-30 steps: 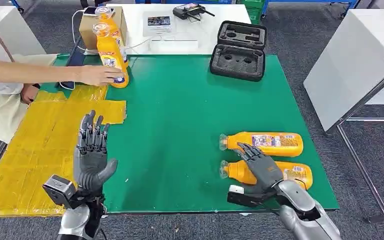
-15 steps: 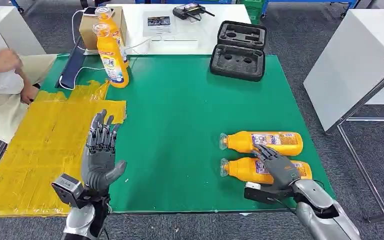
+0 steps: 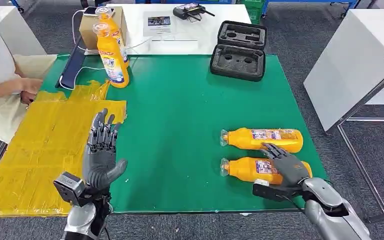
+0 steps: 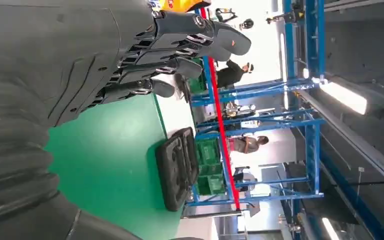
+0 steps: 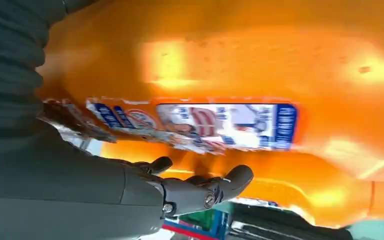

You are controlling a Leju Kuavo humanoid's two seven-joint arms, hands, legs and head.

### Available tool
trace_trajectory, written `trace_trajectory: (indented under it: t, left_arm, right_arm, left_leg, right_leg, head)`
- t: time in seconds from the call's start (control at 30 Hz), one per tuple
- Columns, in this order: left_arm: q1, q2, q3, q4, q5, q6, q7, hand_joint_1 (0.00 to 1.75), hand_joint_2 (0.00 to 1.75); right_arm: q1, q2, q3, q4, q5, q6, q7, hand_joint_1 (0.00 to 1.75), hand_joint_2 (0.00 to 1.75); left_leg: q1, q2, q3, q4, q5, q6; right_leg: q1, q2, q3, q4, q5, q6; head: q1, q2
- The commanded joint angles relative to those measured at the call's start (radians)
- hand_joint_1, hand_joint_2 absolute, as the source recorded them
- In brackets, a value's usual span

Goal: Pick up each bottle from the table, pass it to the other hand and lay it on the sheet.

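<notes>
On the green table mat [image 3: 190, 115] we see two orange plastic bottles lying on their sides, caps pointing left: the nearer bottle [image 3: 247, 170] and the farther bottle [image 3: 262, 139]. Our right hand [image 3: 286, 166] rests over the nearer bottle's label end, fingers draped on it; whether it grips, we cannot tell. Our left hand [image 3: 101, 152] hovers open, fingers spread and upright, at the edge of the yellow taped sheet [image 3: 40, 145]. Two more orange bottles [image 3: 111, 54] stand upright at the far left.

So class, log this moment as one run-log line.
stage: reaching | right hand: on near lying bottle, grip unclear | left hand: open, raised beside yellow sheet
</notes>
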Motion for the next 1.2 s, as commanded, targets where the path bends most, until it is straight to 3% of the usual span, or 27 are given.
trace_trajectory:
  t: [0.03, 0.2, 0.4, 0.43, 0.47, 0.57, 0.7, 1.2]
  left_arm:
    - [-0.039, 0.01, -0.003, 0.067, 0.004, -0.001, 0.007, 0.0, 1.75]
    - [-0.051, 0.014, -0.011, 0.092, 0.007, -0.002, 0.008, 0.0, 1.75]
    - [-0.065, 0.016, -0.021, 0.113, 0.016, -0.002, 0.008, 0.0, 1.75]
    - [-0.066, 0.017, -0.023, 0.114, 0.018, -0.002, 0.008, 0.0, 1.75]
    - [-0.068, 0.018, -0.024, 0.115, 0.021, -0.001, 0.008, 0.0, 1.75]
    - [-0.072, 0.019, -0.026, 0.119, 0.024, 0.0, 0.008, 0.0, 1.75]
    - [-0.074, 0.02, -0.03, 0.124, 0.027, 0.001, 0.008, 0.0, 1.75]
    - [-0.074, 0.021, -0.03, 0.124, 0.027, 0.001, 0.008, 0.0, 1.75]
  right_arm:
    - [0.034, -0.064, -0.028, 0.028, -0.003, 0.055, 0.007, 0.0, 1.75]
    - [0.08, -0.168, -0.022, -0.002, -0.023, 0.11, 0.007, 0.0, 1.75]
    - [0.109, -0.232, -0.02, -0.021, -0.054, 0.145, 0.002, 0.05, 1.75]
    - [0.114, -0.239, -0.019, -0.029, -0.061, 0.149, 0.003, 0.61, 1.75]
    - [0.124, -0.258, -0.014, -0.044, -0.073, 0.159, 0.005, 1.71, 1.75]
    - [0.141, -0.283, -0.016, -0.062, -0.089, 0.166, 0.007, 1.75, 1.75]
    - [0.117, -0.246, 0.001, -0.029, -0.079, 0.153, 0.004, 1.75, 1.75]
    - [0.115, -0.246, 0.004, -0.027, -0.077, 0.152, 0.005, 1.75, 1.75]
  left_leg:
    - [0.0, -0.002, 0.003, -0.001, -0.001, -0.001]
    - [0.0, -0.003, 0.003, -0.001, 0.0, 0.0]
    - [-0.001, -0.003, 0.004, -0.001, -0.001, 0.0]
    - [-0.001, -0.003, 0.006, -0.001, -0.002, -0.001]
    - [-0.001, -0.002, 0.005, -0.001, -0.001, 0.0]
    - [-0.002, -0.003, 0.005, -0.001, -0.002, 0.0]
    - [-0.001, 0.0, 0.007, -0.002, -0.003, 0.0]
    - [-0.001, 0.0, 0.006, -0.001, -0.002, 0.0]
  right_leg:
    - [0.0, -0.001, 0.003, -0.001, -0.001, -0.001]
    - [0.0, -0.002, 0.003, -0.001, -0.002, 0.0]
    - [-0.001, -0.002, 0.006, -0.001, -0.002, -0.001]
    - [-0.001, -0.002, 0.008, -0.002, -0.003, -0.001]
    - [-0.001, -0.001, 0.006, -0.002, -0.002, -0.001]
    - [-0.001, -0.002, 0.006, -0.001, -0.002, -0.001]
    - [-0.001, 0.001, 0.008, -0.003, -0.002, -0.001]
    - [0.0, 0.001, 0.006, -0.003, -0.001, -0.001]
  head:
    - [0.0, 0.0]
    - [0.0, 0.0]
    - [0.0, 0.0]
    - [0.0, 0.0]
    - [0.0, 0.0]
    - [0.0, 0.0]
    - [0.0, 0.0]
    - [0.0, 0.0]
